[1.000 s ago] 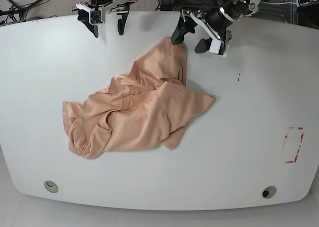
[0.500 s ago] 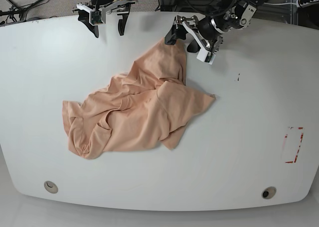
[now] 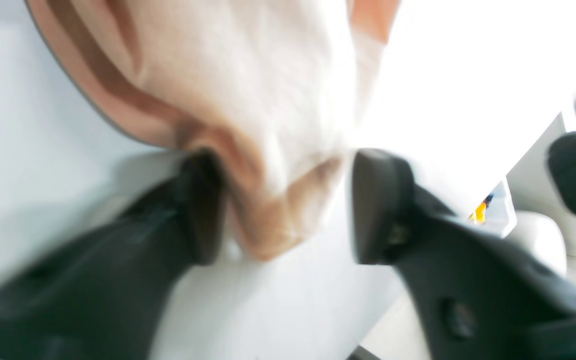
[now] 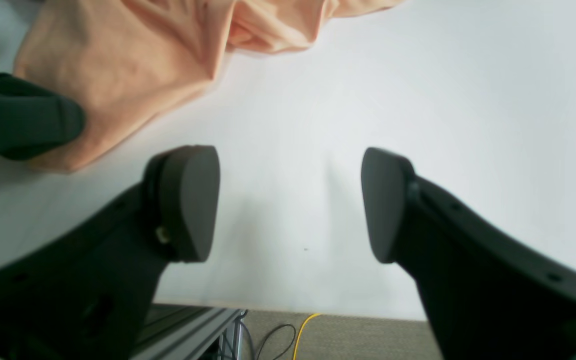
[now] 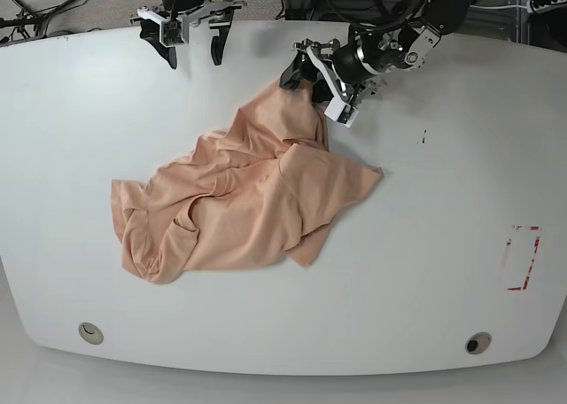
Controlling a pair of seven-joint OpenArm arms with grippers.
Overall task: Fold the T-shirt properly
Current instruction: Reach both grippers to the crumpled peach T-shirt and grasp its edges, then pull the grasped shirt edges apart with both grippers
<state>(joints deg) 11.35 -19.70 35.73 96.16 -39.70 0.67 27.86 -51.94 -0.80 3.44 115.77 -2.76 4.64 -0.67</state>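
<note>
We find the T-shirt (image 5: 239,196) crumpled on the white worktop (image 5: 443,200), spread from near the left edge toward the middle, with one tip reaching up close to the far edge. The left tool (image 3: 283,205) sits at that tip: its jaws straddle the bunched fabric corner, one finger (image 3: 200,210) touching the cloth, the other (image 3: 380,205) apart from it, so the jaws are partly apart and not clamped. The view is blurred. The right tool (image 4: 288,202) hangs above bare worktop by the far edge, jaws wide, holding nothing, with the shirt off to one side of it
</note>
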